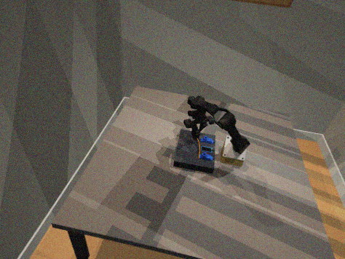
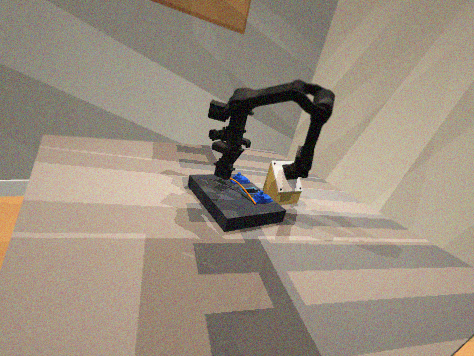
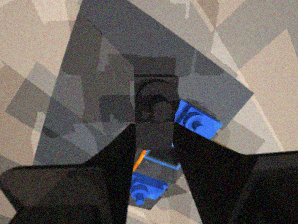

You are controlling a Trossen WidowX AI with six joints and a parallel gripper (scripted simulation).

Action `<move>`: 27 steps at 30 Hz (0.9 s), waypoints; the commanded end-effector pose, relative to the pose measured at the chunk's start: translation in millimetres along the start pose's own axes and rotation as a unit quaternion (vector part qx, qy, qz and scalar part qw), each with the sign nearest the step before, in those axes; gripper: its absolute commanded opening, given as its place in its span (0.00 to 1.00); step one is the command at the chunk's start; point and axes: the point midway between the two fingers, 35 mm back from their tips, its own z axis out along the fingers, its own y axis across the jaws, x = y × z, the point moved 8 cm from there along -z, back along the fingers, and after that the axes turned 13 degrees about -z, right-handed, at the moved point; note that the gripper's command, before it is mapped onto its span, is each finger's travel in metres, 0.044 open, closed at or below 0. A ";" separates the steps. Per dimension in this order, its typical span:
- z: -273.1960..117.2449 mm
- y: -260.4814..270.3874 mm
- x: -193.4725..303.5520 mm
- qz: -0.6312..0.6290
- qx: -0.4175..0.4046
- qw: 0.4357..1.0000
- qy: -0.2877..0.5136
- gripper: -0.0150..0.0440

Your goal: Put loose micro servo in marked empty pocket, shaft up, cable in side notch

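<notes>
The loose micro servo [image 3: 156, 100] is dark, with its round top and shaft facing the wrist camera. It shows between the finger ends in the wrist view; the top and exterior views do not show it clearly. My gripper [image 1: 197, 135] [image 2: 223, 175] [image 3: 153, 127] points down and is shut on it, low over the dark deck [image 1: 186, 150] [image 2: 216, 199] [image 3: 70, 100]. Whether the servo touches the deck I cannot tell. An orange cable [image 1: 199, 147] [image 2: 243, 190] [image 3: 140, 161] runs beside the blue-outlined pocket [image 1: 207, 149] [image 2: 252, 190] [image 3: 162, 163], which is partly hidden by a finger in the wrist view.
One blue servo [image 1: 207, 140] [image 2: 242, 178] [image 3: 197, 120] sits on one side of the pocket, another blue servo [image 1: 206, 156] [image 2: 262, 197] [image 3: 149, 187] on the other. A yellowish block with a white top [image 1: 233, 160] [image 2: 290, 197] stands beside the deck, by the arm's base.
</notes>
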 end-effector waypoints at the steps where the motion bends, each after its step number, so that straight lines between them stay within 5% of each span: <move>1: -6.3 -0.2 2.1 -0.004 0.000 1.000 -0.006 0.25; 27: -6.2 26.8 6.5 -0.004 -0.001 1.000 -0.006 0.25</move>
